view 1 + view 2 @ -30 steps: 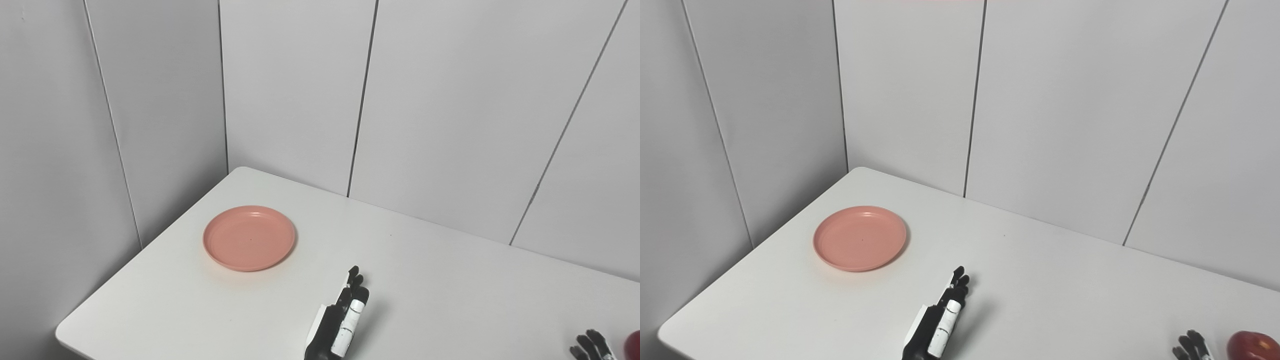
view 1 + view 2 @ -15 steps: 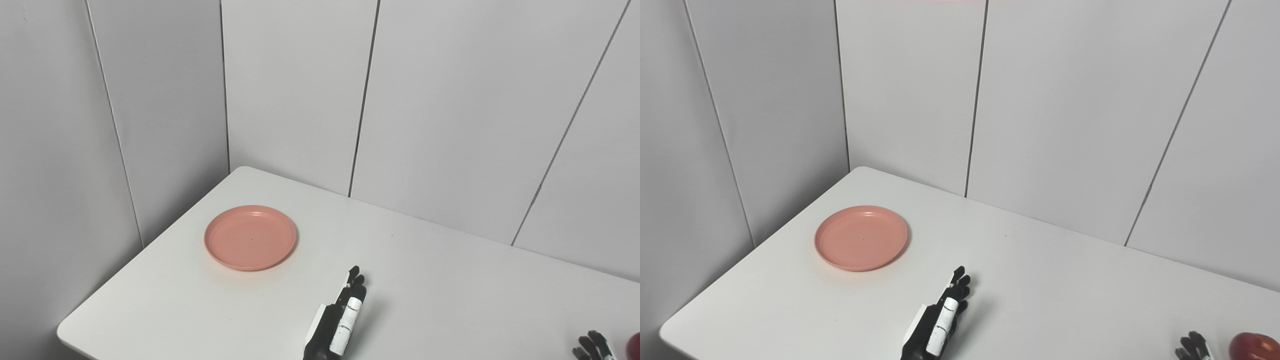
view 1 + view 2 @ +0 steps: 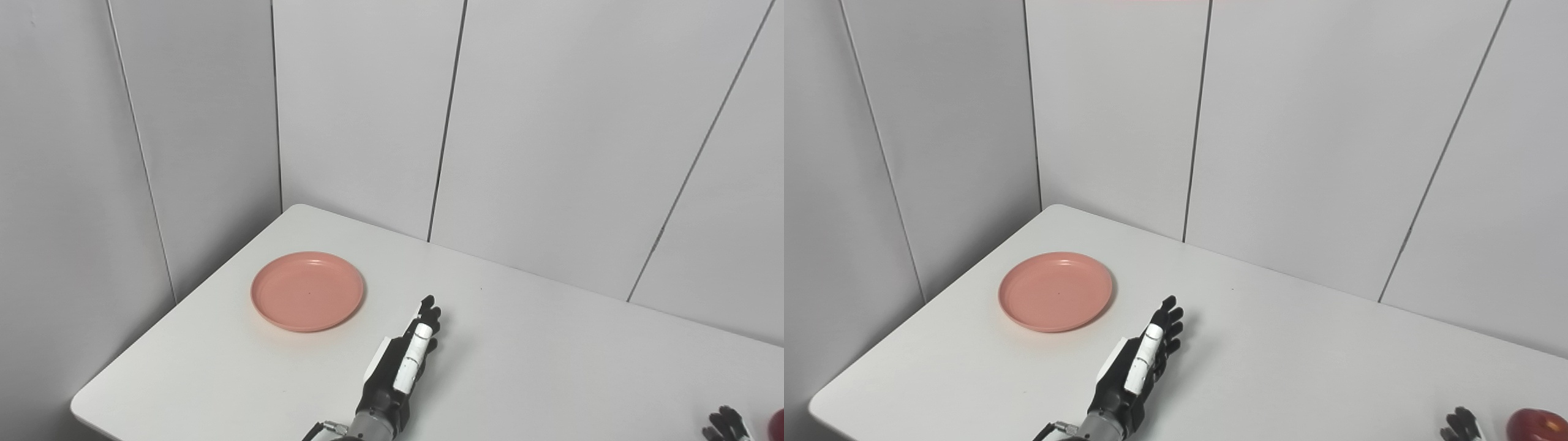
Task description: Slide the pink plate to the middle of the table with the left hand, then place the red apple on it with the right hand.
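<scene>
The left hand (image 3: 1136, 367) hovers with fingers straight and empty, the round pink plastic plate (image 3: 1055, 291) near, ahead to its left, likely lining up a sideways push; the right hand (image 3: 1462, 425) waits, its grasp unclear, beside the shiny red apple (image 3: 1537, 424)

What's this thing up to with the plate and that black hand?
The left robot hand, empty with fingers stretched out, is over the white table a little to the right of the pink plate, which it is not touching. The plate lies empty near the table's far left corner. At the bottom right edge, only the fingertips of the right robot hand show, just left of the red apple and not holding it.
</scene>
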Motion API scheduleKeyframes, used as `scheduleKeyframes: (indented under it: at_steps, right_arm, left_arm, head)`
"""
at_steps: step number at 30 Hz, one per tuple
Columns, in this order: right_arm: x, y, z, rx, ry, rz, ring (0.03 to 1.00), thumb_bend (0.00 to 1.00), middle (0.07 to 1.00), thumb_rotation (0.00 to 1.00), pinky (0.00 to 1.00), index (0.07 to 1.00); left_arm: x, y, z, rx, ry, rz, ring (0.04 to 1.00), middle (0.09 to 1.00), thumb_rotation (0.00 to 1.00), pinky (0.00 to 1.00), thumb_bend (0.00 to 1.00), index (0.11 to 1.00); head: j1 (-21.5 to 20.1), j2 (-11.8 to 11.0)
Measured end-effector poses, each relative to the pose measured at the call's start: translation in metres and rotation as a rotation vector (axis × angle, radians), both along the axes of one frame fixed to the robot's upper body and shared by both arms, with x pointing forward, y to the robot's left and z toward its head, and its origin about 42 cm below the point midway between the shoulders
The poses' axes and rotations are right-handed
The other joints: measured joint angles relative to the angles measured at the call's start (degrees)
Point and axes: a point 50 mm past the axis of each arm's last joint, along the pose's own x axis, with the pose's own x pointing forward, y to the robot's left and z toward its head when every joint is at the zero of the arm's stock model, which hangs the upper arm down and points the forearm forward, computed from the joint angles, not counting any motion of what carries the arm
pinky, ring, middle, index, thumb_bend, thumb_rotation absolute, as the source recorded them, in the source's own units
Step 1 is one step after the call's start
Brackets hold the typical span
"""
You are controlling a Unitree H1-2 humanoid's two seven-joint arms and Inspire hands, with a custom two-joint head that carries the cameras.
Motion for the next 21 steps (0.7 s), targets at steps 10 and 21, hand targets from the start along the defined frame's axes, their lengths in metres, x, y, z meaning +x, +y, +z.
scheduleKeyframes:
  at_steps: [10,21]
  right_arm:
    - [-0.003,0.005,0.003,0.018,-0.011,0.017,0.986,1.0,0.981,1.0,1.0,0.969]
    - [-0.004,0.006,0.003,0.019,-0.011,0.022,0.993,1.0,0.988,1.0,1.0,0.983]
  left_arm:
    - [0.022,0.041,0.036,0.025,-0.045,-0.016,0.941,0.926,1.0,0.97,0.85,0.927]
    - [0.049,0.094,0.076,0.122,-0.125,0.021,0.889,0.874,1.0,0.9,0.86,0.894]
  head:
    - [-0.2,0.2]
    - [-0.2,0.4]
